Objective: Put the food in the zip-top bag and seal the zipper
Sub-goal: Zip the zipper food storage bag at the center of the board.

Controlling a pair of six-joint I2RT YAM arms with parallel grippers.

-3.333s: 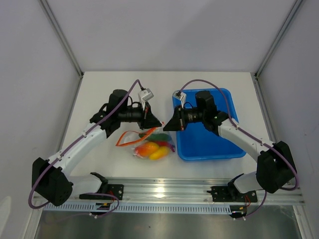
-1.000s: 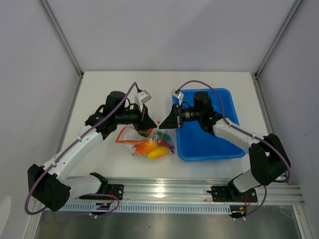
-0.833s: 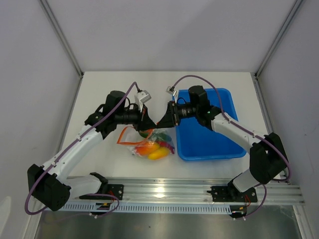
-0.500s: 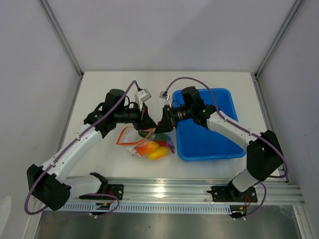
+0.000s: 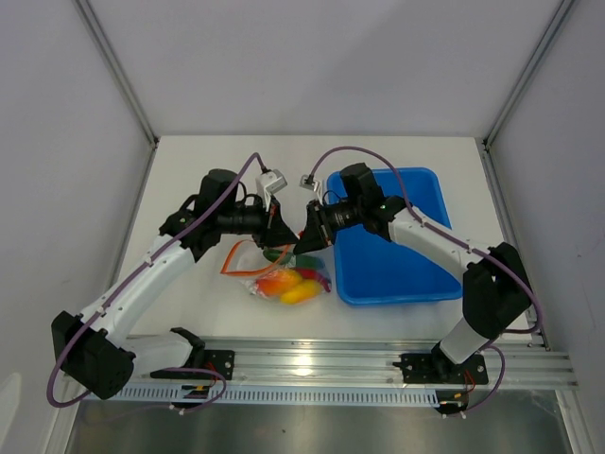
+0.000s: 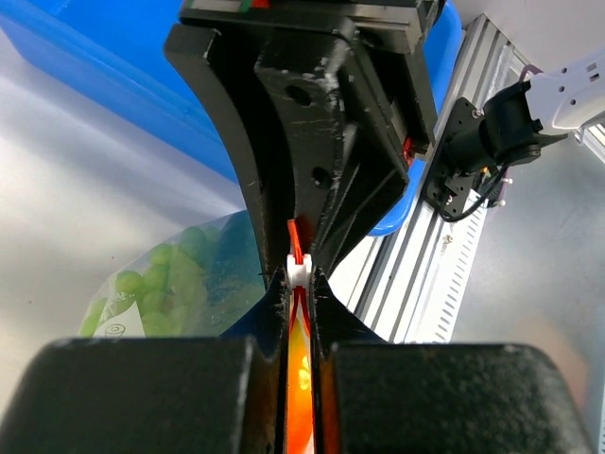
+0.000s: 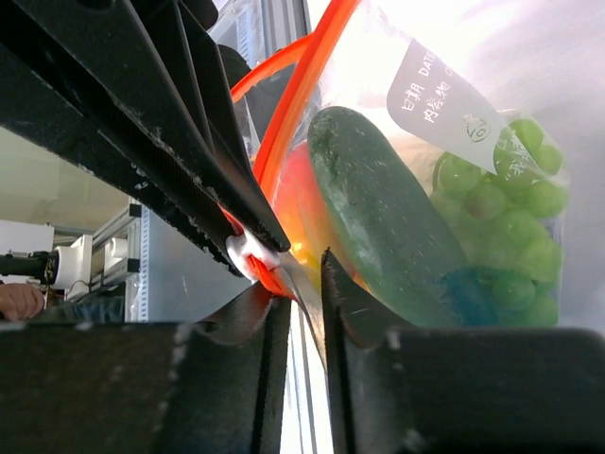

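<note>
The clear zip-top bag (image 5: 288, 279) lies on the table between the arms. It holds food: a dark green cucumber (image 7: 378, 218), green grapes (image 7: 501, 218) and orange-yellow pieces (image 5: 284, 284). My left gripper (image 6: 299, 279) is shut on the red-orange zipper (image 6: 301, 331) at its white slider (image 6: 299, 269), lifting the bag's mouth. My right gripper (image 7: 304, 274) faces it tip to tip, jaws a narrow gap apart. A thin fold of the bag's edge runs through that gap, right beside the slider (image 7: 248, 253). In the top view the left gripper (image 5: 285, 236) and the right gripper (image 5: 302, 242) almost touch.
A blue rectangular tray (image 5: 397, 265) sits right of the bag, under the right forearm. The loose end of the zipper (image 5: 234, 261) curls out to the left on the white table. An aluminium rail (image 5: 312, 364) runs along the near edge.
The right arm shifted slightly left at the bag's mouth, meeting the left gripper. Its jaws opened and then narrowed. The left gripper stayed shut on the zipper.
</note>
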